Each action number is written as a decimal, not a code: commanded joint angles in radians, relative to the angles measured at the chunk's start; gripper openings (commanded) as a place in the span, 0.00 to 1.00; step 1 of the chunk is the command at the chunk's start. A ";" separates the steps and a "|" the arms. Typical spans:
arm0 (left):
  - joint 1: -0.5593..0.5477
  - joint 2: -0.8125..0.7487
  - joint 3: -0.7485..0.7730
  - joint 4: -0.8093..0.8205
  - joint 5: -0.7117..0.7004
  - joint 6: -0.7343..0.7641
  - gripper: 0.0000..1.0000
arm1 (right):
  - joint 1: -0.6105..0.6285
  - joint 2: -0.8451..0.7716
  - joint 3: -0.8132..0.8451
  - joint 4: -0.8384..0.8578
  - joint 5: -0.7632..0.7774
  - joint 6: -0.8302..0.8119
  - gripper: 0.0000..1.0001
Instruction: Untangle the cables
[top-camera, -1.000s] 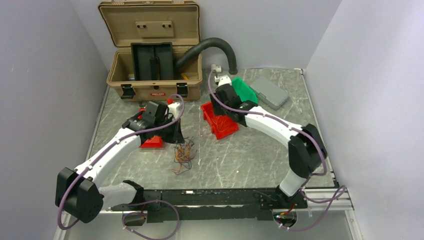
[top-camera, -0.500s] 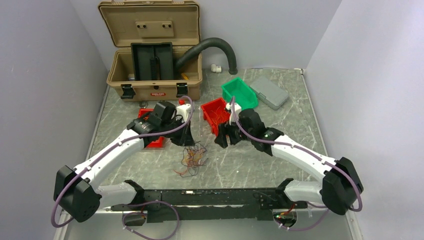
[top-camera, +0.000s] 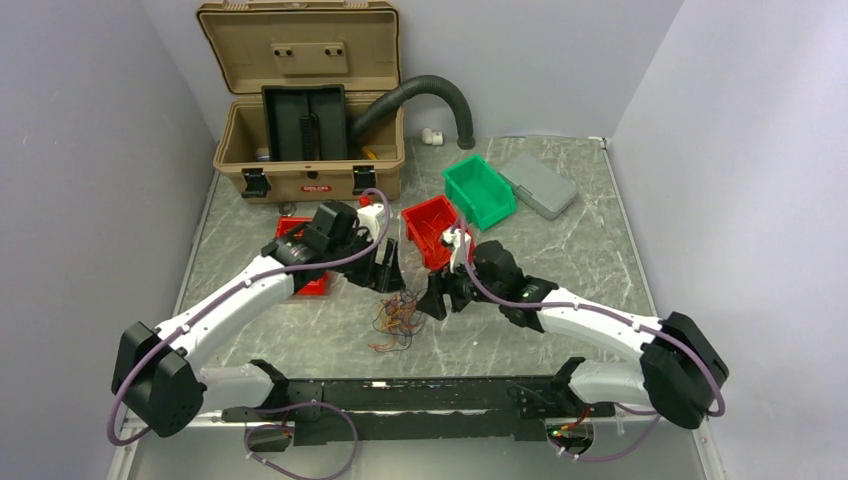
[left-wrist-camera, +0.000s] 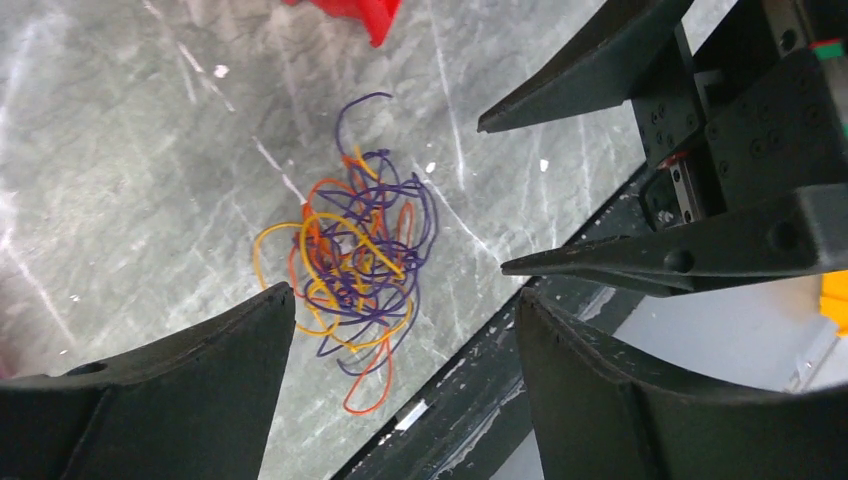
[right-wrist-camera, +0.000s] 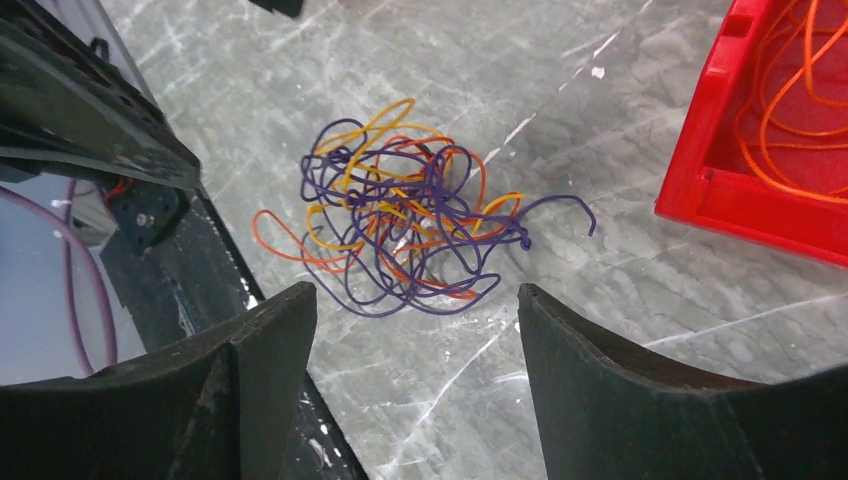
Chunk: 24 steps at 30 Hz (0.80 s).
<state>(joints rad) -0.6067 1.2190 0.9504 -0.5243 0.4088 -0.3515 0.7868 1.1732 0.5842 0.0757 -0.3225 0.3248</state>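
Top external view: the cables (top-camera: 393, 322) lie tangled on the tabletop (top-camera: 560, 250) just beyond the arm bases. The left fingers (left-wrist-camera: 170, 400) and right fingers (right-wrist-camera: 650, 400) flank them, spread wide and grasping nothing. Farther back sit a red bin (top-camera: 425, 230), a green bin (top-camera: 480, 190) and an open tan case (top-camera: 305, 110).

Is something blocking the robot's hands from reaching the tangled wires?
No, nothing visible is. The cables lie loose on the table, and the left gripper and right gripper hover open right beside them.
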 joint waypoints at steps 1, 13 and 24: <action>-0.005 -0.044 0.003 -0.036 -0.120 -0.006 0.83 | 0.021 0.070 0.046 0.089 0.043 -0.015 0.75; -0.002 -0.016 -0.050 -0.041 -0.126 -0.042 0.72 | 0.064 0.259 0.119 0.149 0.097 -0.041 0.60; 0.018 0.116 0.014 -0.015 -0.081 -0.061 0.63 | 0.082 0.105 0.000 0.191 0.204 0.010 0.00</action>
<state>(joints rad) -0.6003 1.3048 0.9108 -0.5797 0.2916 -0.3904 0.8658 1.4002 0.6422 0.1978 -0.1791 0.3138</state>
